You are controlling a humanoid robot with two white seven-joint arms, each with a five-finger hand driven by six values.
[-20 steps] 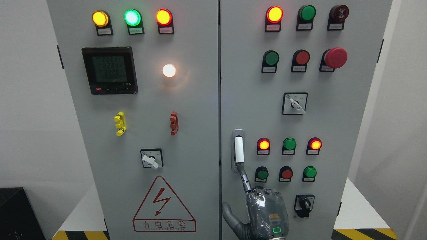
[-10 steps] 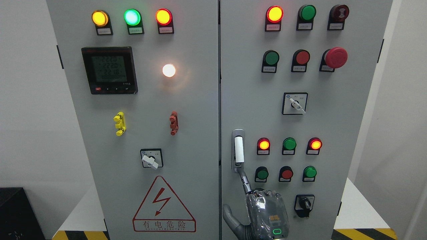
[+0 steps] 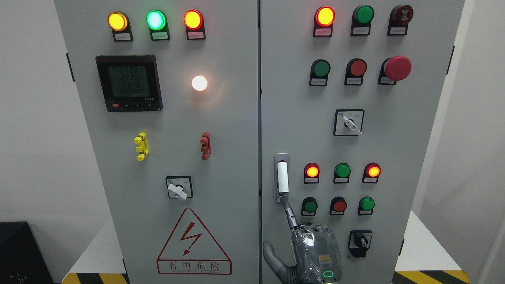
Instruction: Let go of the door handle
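Observation:
The door handle [image 3: 282, 176] is a white upright bar in a grey recess on the left edge of the cabinet's right door [image 3: 394, 138]. My right hand [image 3: 305, 240] comes up from the bottom edge just below it, its back toward the camera. Its index finger [image 3: 289, 213] is stretched up, and the tip touches the handle's lower end. The thumb [image 3: 270, 254] is spread out to the left. Nothing is grasped in the hand. Both cabinet doors look closed. The left arm is out of view.
The right door carries lit indicator lamps, push buttons [image 3: 339, 205], a red mushroom stop button [image 3: 397, 68] and rotary switches [image 3: 359, 240] close to the hand. The left door [image 3: 177, 118] has a meter [image 3: 129, 83], lamps and a warning triangle [image 3: 193, 242]. White walls flank the cabinet.
The right hand has hardly moved. Its index fingertip stays at the handle's lower end.

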